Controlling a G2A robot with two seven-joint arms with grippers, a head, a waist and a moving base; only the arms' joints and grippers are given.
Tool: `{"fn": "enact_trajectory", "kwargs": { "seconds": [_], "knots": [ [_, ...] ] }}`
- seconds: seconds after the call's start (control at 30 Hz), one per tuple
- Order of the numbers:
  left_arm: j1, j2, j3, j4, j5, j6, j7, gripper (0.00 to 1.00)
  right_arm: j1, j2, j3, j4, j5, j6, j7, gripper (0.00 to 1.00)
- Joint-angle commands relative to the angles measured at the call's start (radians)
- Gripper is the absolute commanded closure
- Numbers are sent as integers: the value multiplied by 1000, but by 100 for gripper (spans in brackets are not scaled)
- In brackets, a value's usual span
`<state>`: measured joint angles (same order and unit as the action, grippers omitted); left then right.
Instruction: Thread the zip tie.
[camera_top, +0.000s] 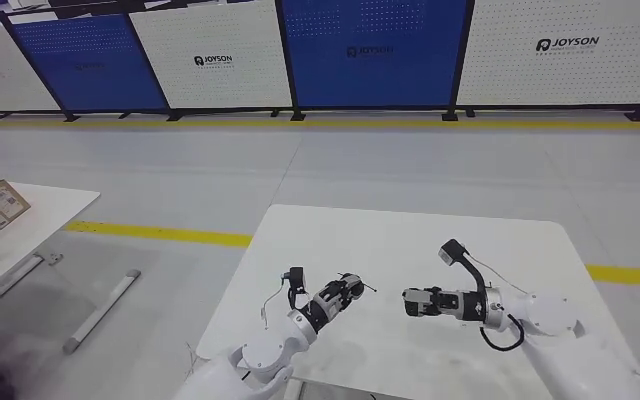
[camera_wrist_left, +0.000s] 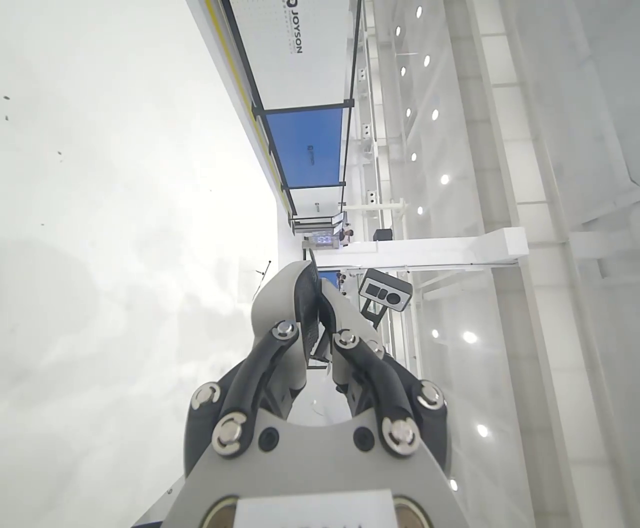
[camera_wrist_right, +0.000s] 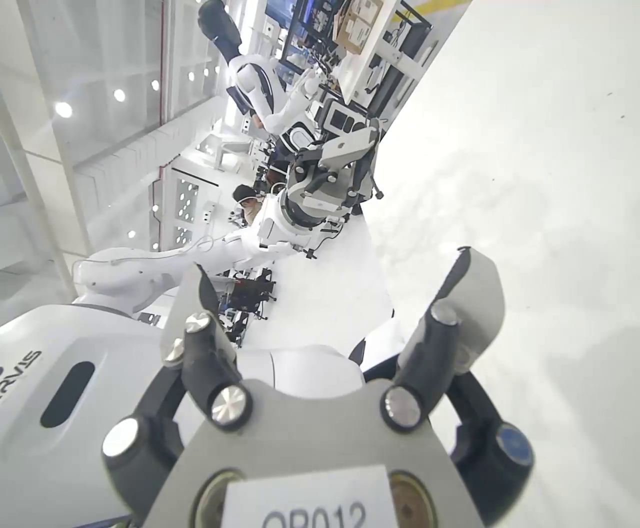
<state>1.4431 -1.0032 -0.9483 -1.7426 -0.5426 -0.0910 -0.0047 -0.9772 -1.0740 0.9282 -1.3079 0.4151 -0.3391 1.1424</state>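
Note:
A thin black zip tie (camera_top: 368, 287) sticks out of my left gripper (camera_top: 352, 287), which is shut on it above the white table's near left part. In the left wrist view the fingers (camera_wrist_left: 307, 300) are pressed together and a short black length of the zip tie (camera_wrist_left: 261, 273) pokes out beside them. My right gripper (camera_top: 407, 301) hovers a short way to the right, facing the left one. It is open, with its fingers (camera_wrist_right: 470, 280) spread wide and nothing between them. In the right wrist view the left gripper (camera_wrist_right: 345, 165) holds the zip tie (camera_wrist_right: 377, 185) farther off.
The white table (camera_top: 450, 240) is bare around both grippers. Its left edge lies close to the left arm. A second white table (camera_top: 50, 205) stands off to the left, and a pale bar (camera_top: 100, 310) lies on the floor between them.

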Motion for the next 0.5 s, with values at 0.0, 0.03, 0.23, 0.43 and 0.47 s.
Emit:
{"fn": "enact_trajectory", "kwargs": {
  "seconds": [0.0,0.03,0.23,0.43,0.47],
  "knots": [
    [2,-4,4,4,-5,2,-3,100,-8,-2,-7,0,-22,3,-29,0],
    [2,-6,6,6,-6,-2,-6,100,-7,-6,-14,9,-13,-1,-32,0],
    [-1,-20,29,0,-6,-1,5,100,65,-66,-116,129,20,-1,-96,0],
    [-1,-23,30,0,-5,0,11,100,77,-79,-129,153,42,-1,-88,0],
    [-1,-23,30,0,-5,0,11,100,77,-79,-129,153,42,-1,-88,0]
  ]
}}
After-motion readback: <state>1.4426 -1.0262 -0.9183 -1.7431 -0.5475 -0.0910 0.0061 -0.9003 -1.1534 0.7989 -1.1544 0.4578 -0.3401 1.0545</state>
